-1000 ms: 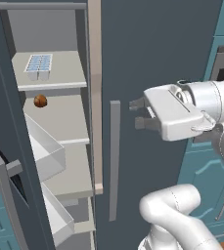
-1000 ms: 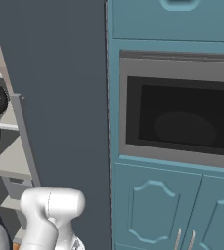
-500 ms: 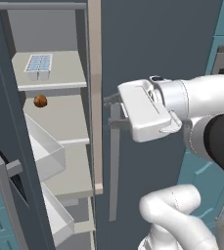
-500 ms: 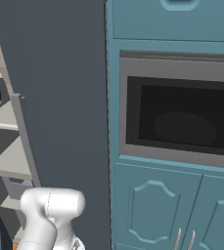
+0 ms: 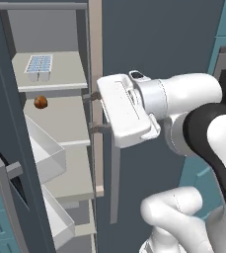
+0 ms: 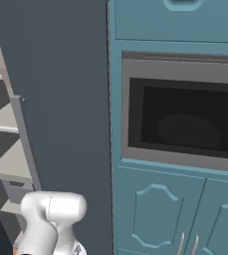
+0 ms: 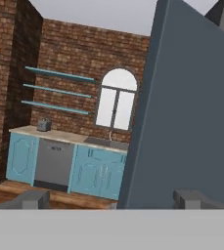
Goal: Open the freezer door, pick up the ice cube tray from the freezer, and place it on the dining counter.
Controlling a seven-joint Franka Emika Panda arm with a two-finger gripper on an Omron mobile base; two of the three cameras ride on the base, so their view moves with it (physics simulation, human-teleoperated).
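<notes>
Already the first step looks done. In the left base view the freezer door (image 5: 6,148) stands swung out along the left edge of the frame, and the freezer (image 5: 60,128) shows its light grey shelves and white bins. The ice cube tray (image 5: 38,66) lies flat on the top shelf, upper left of the frame, with a small brown ball (image 5: 41,102) on the shelf below it. The tool (image 5: 95,111) sits at centre frame, its two dark fingers spread wide with nothing between them, pointing left toward the compartment's edge, well apart from the tray and lower than it.

From the right base view, the plain dark door (image 6: 60,114) fills the left half, with a built-in oven (image 6: 185,119) in teal cabinets to the right.

Through the hand view, a dark grey door panel (image 7: 187,122) takes the right side, and a far brick wall with a window (image 7: 116,105) shows at left; both finger tips (image 7: 189,197) stand apart at the bottom.

Reaching in, gripping the tray and carrying it to the dining bench all remain, by my reckoning.
</notes>
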